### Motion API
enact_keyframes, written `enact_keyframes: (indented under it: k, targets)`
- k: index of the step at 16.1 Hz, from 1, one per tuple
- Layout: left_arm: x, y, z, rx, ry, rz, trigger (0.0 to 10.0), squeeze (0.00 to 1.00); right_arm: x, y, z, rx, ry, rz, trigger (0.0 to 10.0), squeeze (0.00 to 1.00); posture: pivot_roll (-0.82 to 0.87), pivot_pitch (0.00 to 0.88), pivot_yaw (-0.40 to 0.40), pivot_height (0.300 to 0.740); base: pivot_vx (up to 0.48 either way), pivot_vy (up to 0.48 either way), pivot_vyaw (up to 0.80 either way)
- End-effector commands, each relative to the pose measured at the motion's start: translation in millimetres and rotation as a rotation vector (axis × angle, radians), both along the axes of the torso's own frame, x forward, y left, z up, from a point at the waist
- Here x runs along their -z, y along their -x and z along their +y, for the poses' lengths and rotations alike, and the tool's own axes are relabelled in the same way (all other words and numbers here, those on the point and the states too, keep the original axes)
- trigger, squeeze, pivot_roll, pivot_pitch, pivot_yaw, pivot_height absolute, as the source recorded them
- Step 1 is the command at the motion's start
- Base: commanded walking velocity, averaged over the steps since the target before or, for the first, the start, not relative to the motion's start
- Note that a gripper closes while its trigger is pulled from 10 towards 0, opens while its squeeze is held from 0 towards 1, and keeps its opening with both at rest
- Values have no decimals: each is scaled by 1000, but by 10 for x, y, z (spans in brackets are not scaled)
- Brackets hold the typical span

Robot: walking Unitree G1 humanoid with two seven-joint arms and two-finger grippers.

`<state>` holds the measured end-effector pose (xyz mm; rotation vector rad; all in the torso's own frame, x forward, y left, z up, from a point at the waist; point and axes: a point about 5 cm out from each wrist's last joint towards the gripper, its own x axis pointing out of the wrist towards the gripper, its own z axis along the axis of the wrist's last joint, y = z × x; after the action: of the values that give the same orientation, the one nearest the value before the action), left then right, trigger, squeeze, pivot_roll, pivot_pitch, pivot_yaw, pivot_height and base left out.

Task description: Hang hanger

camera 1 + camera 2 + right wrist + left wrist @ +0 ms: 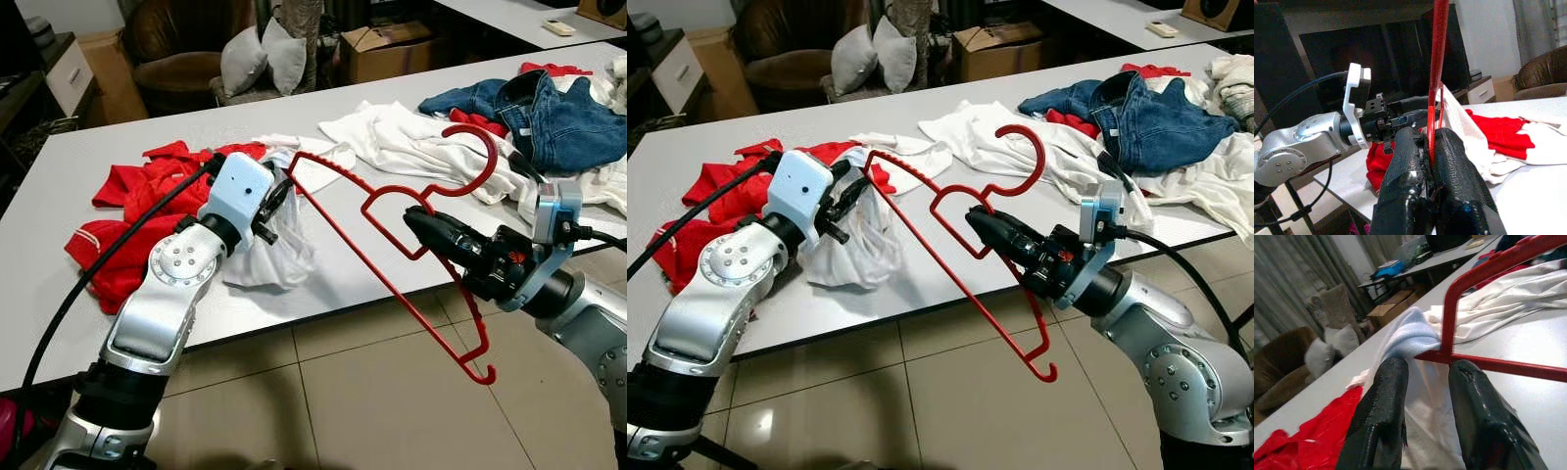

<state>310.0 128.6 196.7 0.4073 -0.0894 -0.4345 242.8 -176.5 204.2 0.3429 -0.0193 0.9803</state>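
Midway, by the look of it: red hanger (392, 230) lifted over the table (59, 196) edge, clamped near its neck by the right gripper (416, 223), far shoulder at the left gripper (284, 191), open around a white garment (269, 250); dressing and hanging both remaining.

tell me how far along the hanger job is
Done: the red hanger is off the table, right gripper shut on it below the hook. In hand: the left gripper is open around a white garment at the hanger's far corner, seemingly threading it on. Left: garment isn't on fully, and nothing is hung up yet.
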Motion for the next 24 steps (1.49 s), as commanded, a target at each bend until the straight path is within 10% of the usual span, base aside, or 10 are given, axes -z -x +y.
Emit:
enact_keyframes:
  k: [1,8,15,20,21,22,23,24]
  targets:
    - [30,-12,59,-40,-26,-9,0,0,-59,33,20,-17,-13,-23,10000,0,-185,0,100,740,0,0,0]
    - [4,-59,92,-66,0,-44,0,0,-72,40,7,-19,-14,-28,10000,0,-189,0,102,740,0,0,0]
    - [-340,-148,535,-225,-18,-244,0,0,-2,54,-34,8,-3,-8,10000,0,-185,0,95,740,0,0,0]
    - [-232,-111,346,-8,-112,-146,0,0,31,73,16,2,-13,1,10000,0,-176,0,109,740,0,0,0]
    - [-102,-87,346,-3,-141,-90,10000,0,20,75,30,-3,-15,-4,10000,0,-176,0,109,740,0,0,0]
    - [-44,-60,343,-2,-96,-56,10000,0,16,77,37,-7,-16,-7,10000,0,-176,0,109,740,0,0,0]
    - [-18,-41,336,-2,-54,-43,10000,1000,6,80,39,-12,-15,-10,10000,0,-179,0,117,740,0,0,0]
    - [10,-19,330,10,-33,-35,10000,1000,0,81,39,-14,-15,-13,10000,0,-179,0,117,740,0,0,0]
